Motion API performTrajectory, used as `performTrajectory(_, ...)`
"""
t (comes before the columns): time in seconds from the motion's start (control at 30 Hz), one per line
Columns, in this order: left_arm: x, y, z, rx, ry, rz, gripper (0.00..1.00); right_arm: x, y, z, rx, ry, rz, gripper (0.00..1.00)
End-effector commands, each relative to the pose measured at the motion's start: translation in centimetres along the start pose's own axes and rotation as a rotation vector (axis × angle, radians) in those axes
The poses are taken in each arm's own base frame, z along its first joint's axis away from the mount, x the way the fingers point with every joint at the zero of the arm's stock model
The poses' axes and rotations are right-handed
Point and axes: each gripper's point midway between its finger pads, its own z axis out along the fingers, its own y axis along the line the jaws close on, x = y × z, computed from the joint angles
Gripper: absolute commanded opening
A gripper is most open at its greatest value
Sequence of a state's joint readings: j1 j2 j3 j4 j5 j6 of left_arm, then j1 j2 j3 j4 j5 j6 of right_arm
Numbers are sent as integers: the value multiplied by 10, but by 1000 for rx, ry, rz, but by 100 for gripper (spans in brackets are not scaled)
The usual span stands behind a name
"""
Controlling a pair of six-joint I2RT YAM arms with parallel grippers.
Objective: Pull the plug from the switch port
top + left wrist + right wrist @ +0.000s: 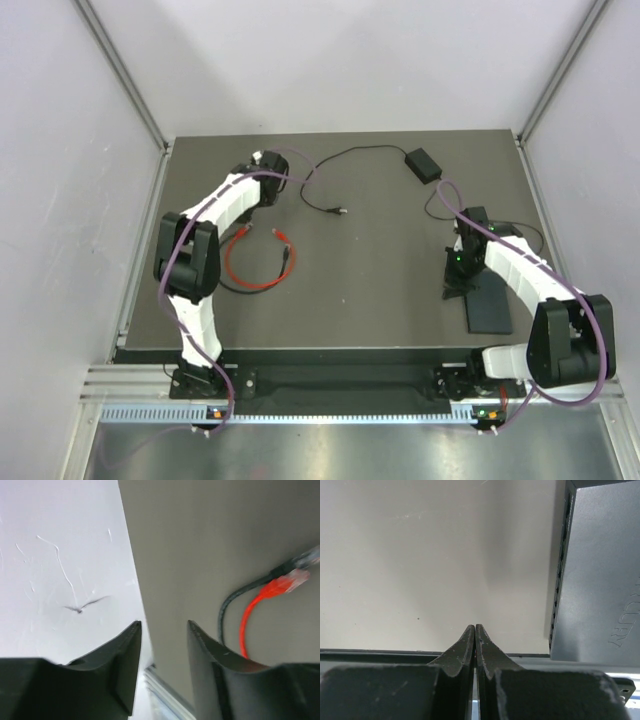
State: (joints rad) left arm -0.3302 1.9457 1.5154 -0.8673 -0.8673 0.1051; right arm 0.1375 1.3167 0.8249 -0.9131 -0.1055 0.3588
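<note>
The flat black switch box [490, 305] lies at the table's right, and its side with the row of switch ports [559, 580] shows no cable in it. The plug, red with a clear tip [287, 584], lies loose on the mat at the end of a looped red cable [255, 265], far from the box. My left gripper [164, 625] hangs open above the table's left edge with nothing between its fingers, the plug off to its right. My right gripper [476, 626] is shut and empty, just left of the switch box.
A black power brick [422, 163] with thin cords sits at the back. A dark cable with a grey plug [306, 557] lies beside the red one. White walls enclose the table, and a metal rail [165, 692] runs along its left edge.
</note>
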Motion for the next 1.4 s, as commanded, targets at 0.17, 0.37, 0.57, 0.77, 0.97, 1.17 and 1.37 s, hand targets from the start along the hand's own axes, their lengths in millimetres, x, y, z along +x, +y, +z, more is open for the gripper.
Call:
performTrajectory(0.17, -69, -19, -104, 356, -192, -405, 50, -9, 17, -22, -70, -59, -52, 3)
performTrajectory(0.37, -97, -102, -236, 851, -397, -393, 47, -21, 24, -53, -93, -139, -54, 16)
performTrajectory(0.57, -114, -146, -324, 1191, -521, -351, 43, -30, 25, -87, -115, -221, 18, 22)
performTrajectory(0.77, -112, -196, -377, 1488, -552, -198, 38, -41, 2, -106, -124, -195, 279, 20)
performTrajectory(0.97, -91, -245, -418, 1732, -507, -69, 55, -49, -60, -123, -92, -190, 683, 17)
performTrajectory(1.17, -66, -298, -476, 1866, -629, 57, 50, -59, -100, -130, -81, -215, 943, 13)
performTrajectory(1.37, -53, -361, -515, 1983, -546, 48, 47, -60, -157, -124, 53, -201, 1057, 24)
